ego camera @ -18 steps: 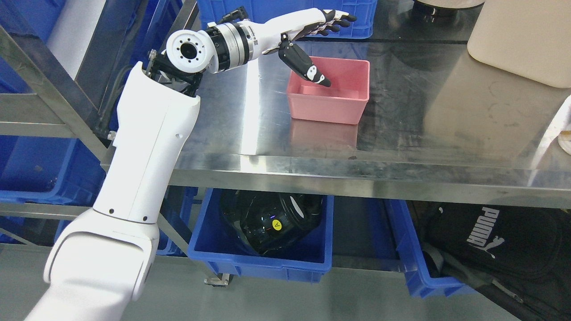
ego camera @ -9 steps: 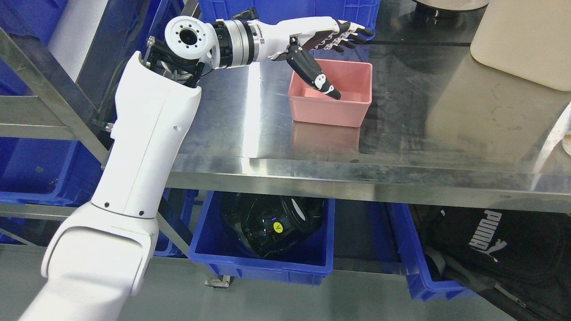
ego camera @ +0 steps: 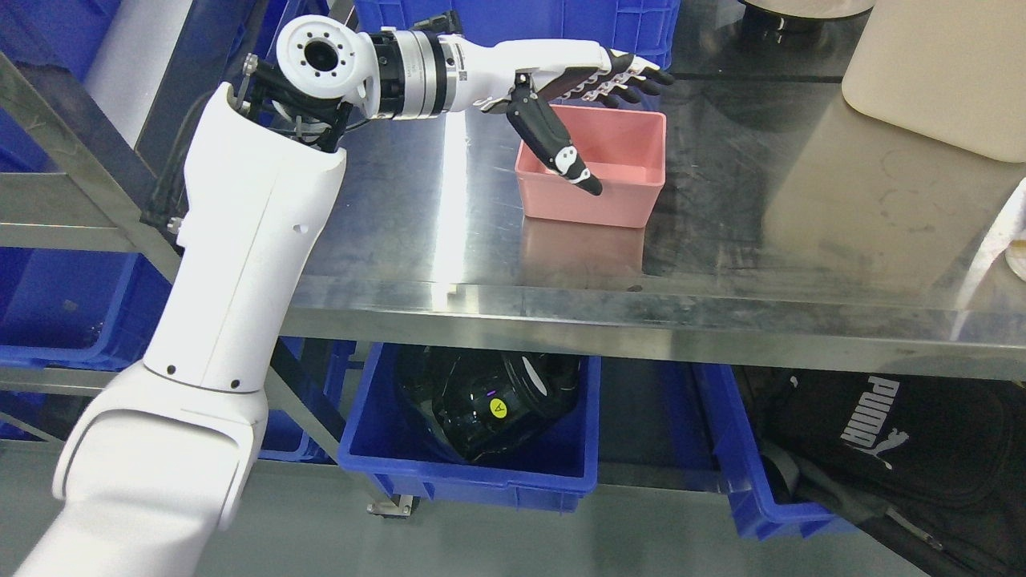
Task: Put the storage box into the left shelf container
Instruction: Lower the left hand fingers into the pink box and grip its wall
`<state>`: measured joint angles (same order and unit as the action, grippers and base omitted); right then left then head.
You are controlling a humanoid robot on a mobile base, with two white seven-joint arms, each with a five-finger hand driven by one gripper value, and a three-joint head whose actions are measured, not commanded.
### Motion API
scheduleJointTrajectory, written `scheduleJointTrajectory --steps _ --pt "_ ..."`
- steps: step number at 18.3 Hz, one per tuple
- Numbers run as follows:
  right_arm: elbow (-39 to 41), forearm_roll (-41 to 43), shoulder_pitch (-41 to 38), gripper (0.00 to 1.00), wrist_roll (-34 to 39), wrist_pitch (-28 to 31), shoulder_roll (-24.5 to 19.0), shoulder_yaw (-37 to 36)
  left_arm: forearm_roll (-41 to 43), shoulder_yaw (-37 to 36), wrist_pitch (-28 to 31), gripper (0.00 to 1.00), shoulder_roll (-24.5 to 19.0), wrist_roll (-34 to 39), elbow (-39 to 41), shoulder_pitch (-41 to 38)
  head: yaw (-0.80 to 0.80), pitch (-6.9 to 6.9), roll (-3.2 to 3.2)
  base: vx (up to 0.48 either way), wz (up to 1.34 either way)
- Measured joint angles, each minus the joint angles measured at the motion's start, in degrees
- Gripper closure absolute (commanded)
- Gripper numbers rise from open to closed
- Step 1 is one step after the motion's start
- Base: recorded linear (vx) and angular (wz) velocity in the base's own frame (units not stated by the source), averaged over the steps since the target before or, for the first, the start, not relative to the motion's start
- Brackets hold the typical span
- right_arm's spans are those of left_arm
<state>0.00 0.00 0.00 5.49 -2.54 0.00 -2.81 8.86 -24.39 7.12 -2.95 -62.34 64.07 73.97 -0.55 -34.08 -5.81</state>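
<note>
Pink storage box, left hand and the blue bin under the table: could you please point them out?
pink storage box point(ego camera: 617, 204), head view, front wall.
left hand point(ego camera: 573, 76), head view, palm.
blue bin point(ego camera: 473, 477), head view, front wall.

Your storage box point(ego camera: 611, 172) upper centre on the table point(ego camera: 721, 264), left hand point(ego camera: 589, 88) over its back-left rim, a bin point(ego camera: 473, 473) under the table's front edge, a bag point(ego camera: 898, 449) lower right
</note>
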Motion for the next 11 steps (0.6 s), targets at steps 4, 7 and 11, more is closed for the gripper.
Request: scheduleJointTrajectory --steps 4,7,11 --pt "0.00 0.00 0.00 0.00 0.00 0.00 0.00 0.00 0.10 -1.00 0.08 0.02 -1.52 -1.01 1.66 -0.58 0.00 0.00 0.00 0.000 0.00" --pt "0.00 0.00 0.00 0.00 0.00 0.00 0.00 0.00 0.14 -1.68 2.72 0.02 -1.86 -1.32 3.09 -1.29 0.00 0.00 0.00 0.000 0.00" --pt "0.00 0.00 0.00 0.00 0.00 0.00 0.00 0.00 0.36 -2.82 5.51 0.02 -2.31 -1.44 4.58 -1.84 0.00 0.00 0.00 0.000 0.00"
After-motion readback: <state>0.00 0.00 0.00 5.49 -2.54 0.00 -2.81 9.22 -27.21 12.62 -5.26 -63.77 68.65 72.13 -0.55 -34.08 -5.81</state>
